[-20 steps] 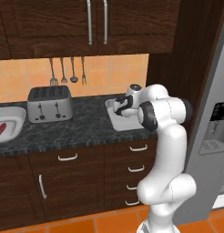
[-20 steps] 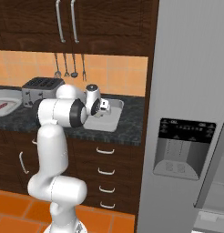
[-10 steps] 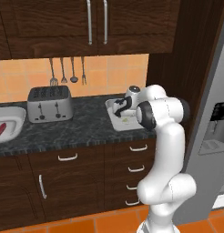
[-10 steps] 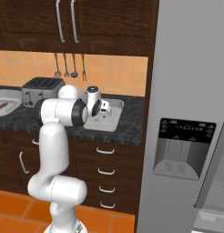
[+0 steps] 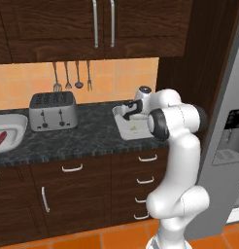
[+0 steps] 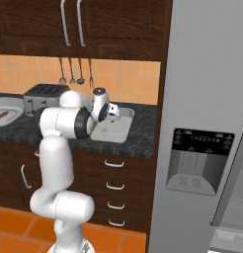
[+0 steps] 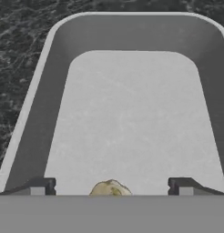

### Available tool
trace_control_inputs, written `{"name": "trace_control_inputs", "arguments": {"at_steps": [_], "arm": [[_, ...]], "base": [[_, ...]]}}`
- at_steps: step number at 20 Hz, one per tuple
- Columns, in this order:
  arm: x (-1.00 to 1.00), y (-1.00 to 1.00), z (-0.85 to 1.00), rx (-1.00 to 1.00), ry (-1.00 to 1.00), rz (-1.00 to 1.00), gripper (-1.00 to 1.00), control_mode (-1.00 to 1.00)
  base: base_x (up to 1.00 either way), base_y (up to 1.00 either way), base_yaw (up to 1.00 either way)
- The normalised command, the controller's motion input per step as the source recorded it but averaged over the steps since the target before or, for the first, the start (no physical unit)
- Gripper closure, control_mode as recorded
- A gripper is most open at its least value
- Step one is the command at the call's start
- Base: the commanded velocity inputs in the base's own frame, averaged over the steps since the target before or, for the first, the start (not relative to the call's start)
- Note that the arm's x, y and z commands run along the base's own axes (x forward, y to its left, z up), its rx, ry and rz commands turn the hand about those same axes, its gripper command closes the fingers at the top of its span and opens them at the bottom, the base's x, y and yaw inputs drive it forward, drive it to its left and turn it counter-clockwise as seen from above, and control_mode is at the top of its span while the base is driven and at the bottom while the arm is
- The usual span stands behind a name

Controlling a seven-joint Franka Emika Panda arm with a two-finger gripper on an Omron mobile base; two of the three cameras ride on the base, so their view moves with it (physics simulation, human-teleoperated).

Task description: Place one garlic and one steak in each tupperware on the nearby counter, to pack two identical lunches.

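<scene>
1. Hovering over rectangular tupperware (image 7: 132, 113), gripper (image 7: 111, 186) w/ fingers (image 7: 38, 185) spread wide, nothing pinched.
2. One garlic (image 7: 110, 187) lies on tray floor btwn the tips, at near edge in hand view.
3. Tray sits on counter (image 5: 87, 136), right of toaster (image 5: 52, 111).
4. 2nd tupperware (image 5: 7, 138) at far left holds a steak (image 5: 0, 139); another garlic not seen.

No legible text, label, brand or number anywhere — faint marks on the refrigerator's dispenser panel (image 6: 202, 143) too blurred to read.
</scene>
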Motion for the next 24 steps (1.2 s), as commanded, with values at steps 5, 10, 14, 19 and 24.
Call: {"name": "trace_control_inputs", "arguments": {"at_steps": [5,10,14,19,24], "arm": [[-0.62,-0.01,0.79,0.00,-0.09,0.00,-1.00,-1.00],[-1.00,-0.02,0.74,0.01,0.00,0.08,-1.00,-1.00],[-1.00,0.00,0.85,0.05,0.04,0.08,-1.00,-1.00],[-1.00,0.00,0.68,0.00,0.00,0.09,-1.00,-1.00],[-1.00,0.00,0.69,-0.06,0.00,0.11,-1.00,-1.00]], "base": [[0.00,0.00,0.00],[0.00,0.00,0.00],[0.00,0.00,0.00],[0.00,0.00,0.00],[0.00,0.00,0.00]]}}
